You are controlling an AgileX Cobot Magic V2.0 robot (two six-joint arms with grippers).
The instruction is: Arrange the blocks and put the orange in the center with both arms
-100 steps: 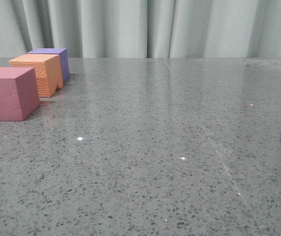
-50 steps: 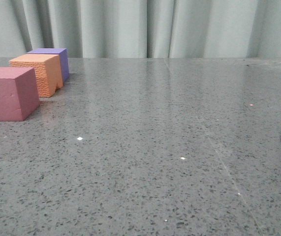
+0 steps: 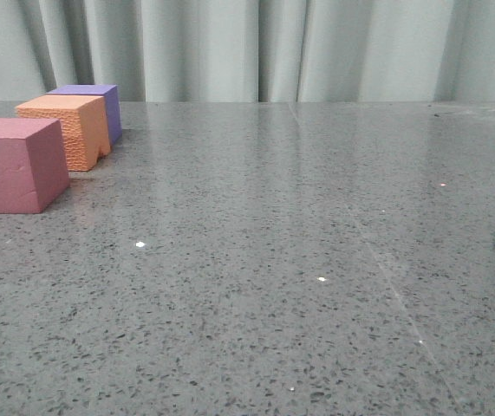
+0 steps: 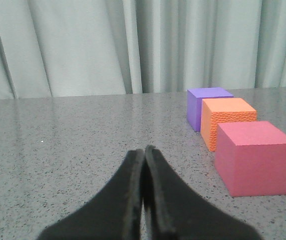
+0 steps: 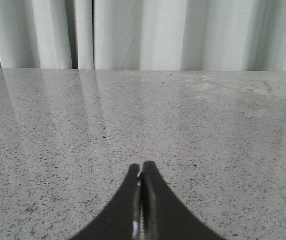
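Three foam cubes stand in a row on the left side of the grey speckled table (image 3: 299, 260), the row running from near to far as the front camera sees it: the pink-red cube (image 3: 15, 165) nearest, the orange cube (image 3: 67, 130) behind it, the purple cube (image 3: 91, 108) farthest, close to the pale curtain (image 3: 256, 48). The orange cube sits in the middle of the row; its side face is pebbled, and a notch shows at its lower front edge. Orange and purple appear to touch or nearly so — the front camera cannot settle it — while a narrow gap seems to separate orange from pink-red. All three rest flat and upright. The left gripper (image 4: 144, 152) appears only in its own wrist camera, fingers pressed together with nothing between them, held over bare table, well apart from the cubes, which lie off to one side ahead of it. The right gripper (image 5: 141, 167) likewise has its fingers closed on nothing, facing an open stretch of tabletop and the curtain beyond. Neither gripper is visible in the front camera.
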